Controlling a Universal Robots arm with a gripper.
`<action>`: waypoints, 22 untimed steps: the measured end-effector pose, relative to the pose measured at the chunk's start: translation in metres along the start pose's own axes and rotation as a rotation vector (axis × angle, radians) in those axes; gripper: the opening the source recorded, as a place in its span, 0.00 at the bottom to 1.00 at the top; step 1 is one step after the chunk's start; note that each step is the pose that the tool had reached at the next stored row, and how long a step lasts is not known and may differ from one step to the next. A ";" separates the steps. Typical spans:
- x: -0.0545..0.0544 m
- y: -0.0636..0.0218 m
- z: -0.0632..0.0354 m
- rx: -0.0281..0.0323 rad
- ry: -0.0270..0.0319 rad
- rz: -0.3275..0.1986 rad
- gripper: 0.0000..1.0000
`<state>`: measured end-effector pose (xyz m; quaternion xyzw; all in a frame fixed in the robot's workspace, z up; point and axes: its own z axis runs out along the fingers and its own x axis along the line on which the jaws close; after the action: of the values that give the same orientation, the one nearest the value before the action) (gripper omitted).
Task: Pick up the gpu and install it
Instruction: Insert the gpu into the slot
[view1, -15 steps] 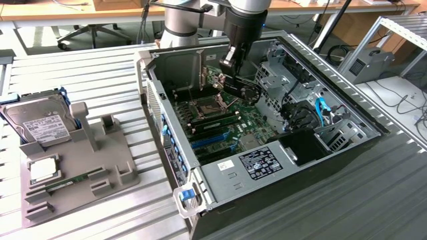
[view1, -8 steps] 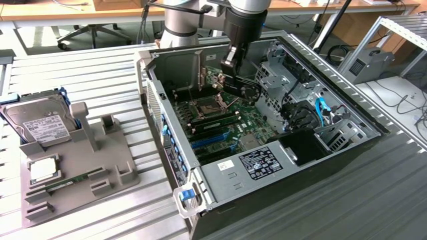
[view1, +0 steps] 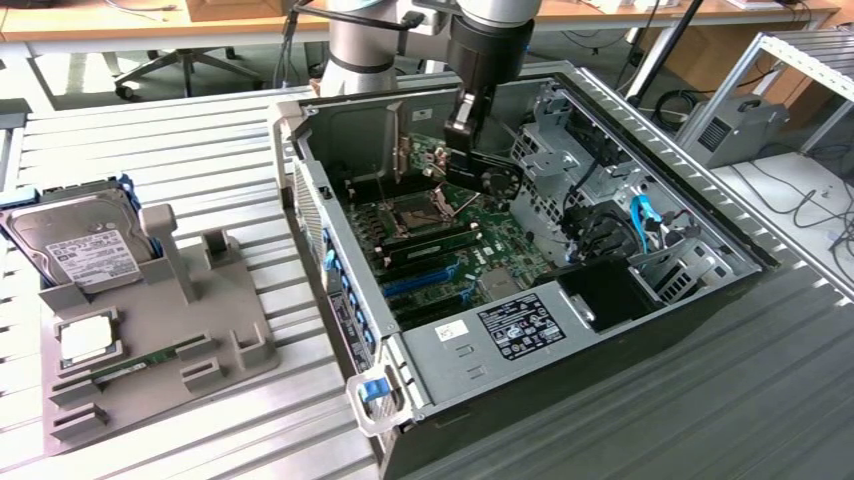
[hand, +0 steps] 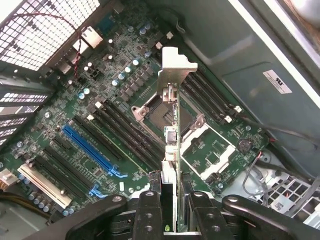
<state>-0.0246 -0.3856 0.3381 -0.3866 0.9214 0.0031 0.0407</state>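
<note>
You have the slim green expansion card with the silver metal bracket clamped between the gripper's jaws: in the wrist view they press on its two flat faces, with the card seen edge-on and its bracket end pointing away from the wrist. In the exterior view the black gripper hangs inside the open grey computer case, above the green motherboard. The card's long axis runs out from the jaws, crossing over the square processor socket. The long blue expansion slot lies off to one side of the card, well apart from it, and runs at an angle to the card's length. On the ribbed metal worktop, the grey parts tray holds the silver hard drive with a white label.
</note>
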 end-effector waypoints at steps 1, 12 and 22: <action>0.000 0.0001 0.0000 -0.0007 -0.0002 -0.009 0.26; -0.001 0.0012 0.0000 -0.0085 -0.0028 -0.110 0.26; -0.003 0.0025 0.0001 -0.0150 -0.0050 -0.193 0.26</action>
<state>-0.0246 -0.3820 0.3381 -0.4740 0.8796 0.0070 0.0402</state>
